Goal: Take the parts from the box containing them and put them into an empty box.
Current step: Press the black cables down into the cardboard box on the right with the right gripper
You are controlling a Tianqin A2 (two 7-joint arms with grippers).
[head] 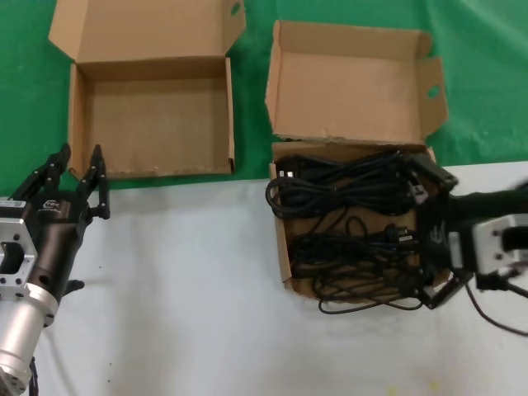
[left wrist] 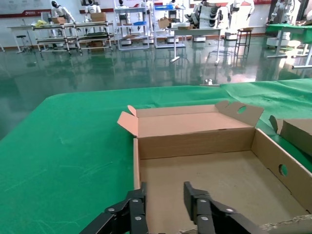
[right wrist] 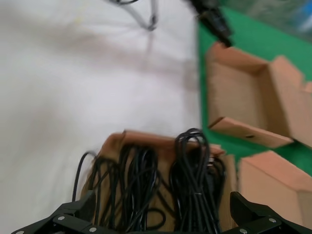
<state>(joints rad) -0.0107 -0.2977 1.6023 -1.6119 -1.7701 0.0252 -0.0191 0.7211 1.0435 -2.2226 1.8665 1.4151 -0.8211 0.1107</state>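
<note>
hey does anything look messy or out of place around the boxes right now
Yes. The black power cords overflow the box containing them: one loop hangs over its near edge onto the white table, another bulges past its left wall. Its lid hinge looks ragged and torn. The right end effector is open over the cords.

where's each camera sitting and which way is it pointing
Head view: on the robot's head, looking forward and down at the empty box, the full box with cords, and both arms, left gripper and right gripper.
Left wrist view: on the left wrist, facing over the empty box toward the workshop; its open fingers show.
Right wrist view: on the right wrist, above the cords; its spread fingers show.
Shared: both wrist views show the empty box.
</note>
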